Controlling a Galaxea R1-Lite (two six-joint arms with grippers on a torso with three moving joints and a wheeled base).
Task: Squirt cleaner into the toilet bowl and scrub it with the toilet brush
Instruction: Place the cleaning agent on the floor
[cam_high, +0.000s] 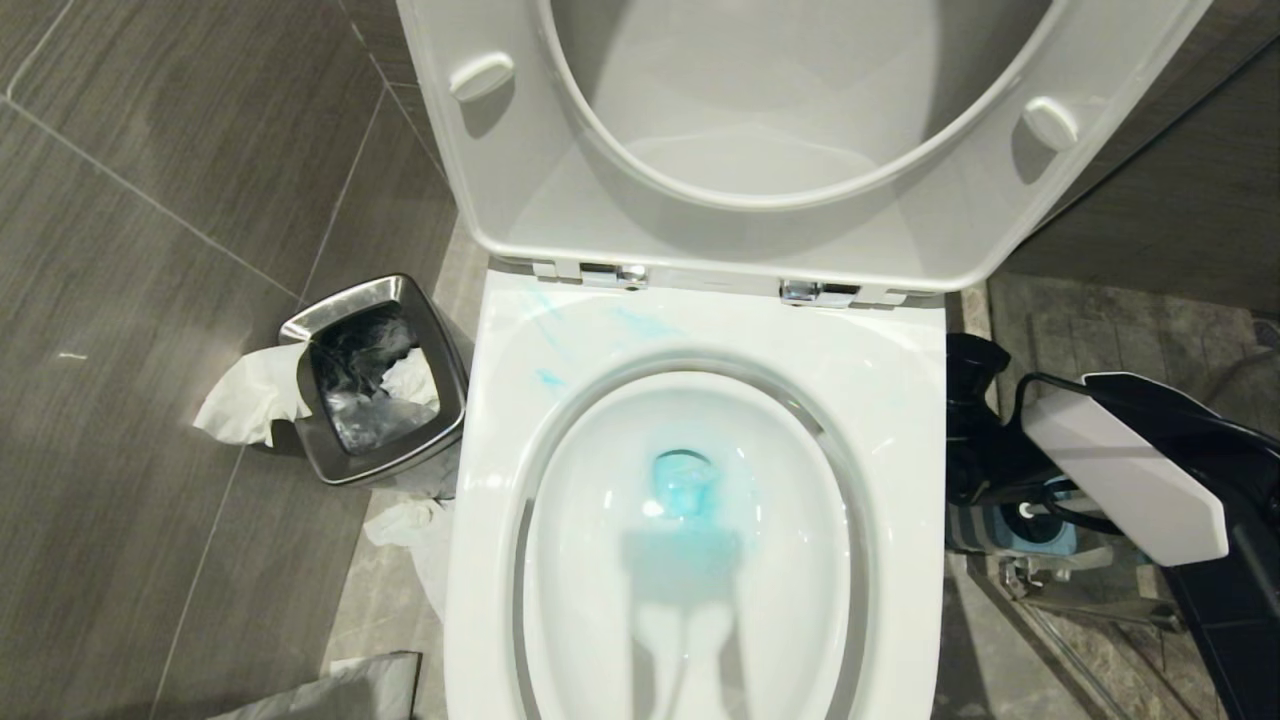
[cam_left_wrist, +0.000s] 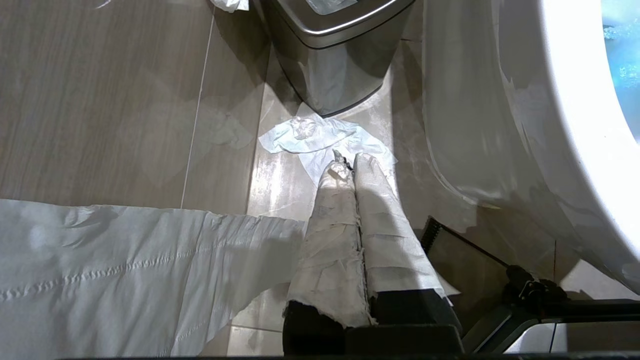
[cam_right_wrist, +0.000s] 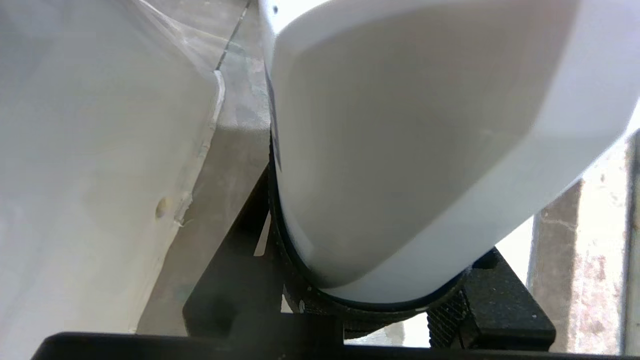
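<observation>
Dark grey floor tiles (cam_high: 150, 250) surround a steel waste bin (cam_high: 385, 385) with crumpled paper (cam_high: 245, 400) beside it.

Glossy ceramic bowl (cam_high: 690, 560); brushed steel bin (cam_high: 385, 385) with crumpled tissue (cam_high: 245, 400) at the frame's left. My right hand (cam_right_wrist: 370, 300) grips a smooth white plastic bottle (cam_right_wrist: 400, 150). Glossy floor tiles (cam_high: 150, 250).

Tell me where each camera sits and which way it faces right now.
Head view: above, looking down at the toilet bowl with blue cleaner in it; the right arm shows at right.
Left wrist view: low on the left, facing the floor, steel bin and tissue; shut left gripper shows.
Right wrist view: beside the toilet, filled by the cleaner bottle held in the right gripper.
Shared: bin and bowl appear in the head and left wrist views.
</observation>
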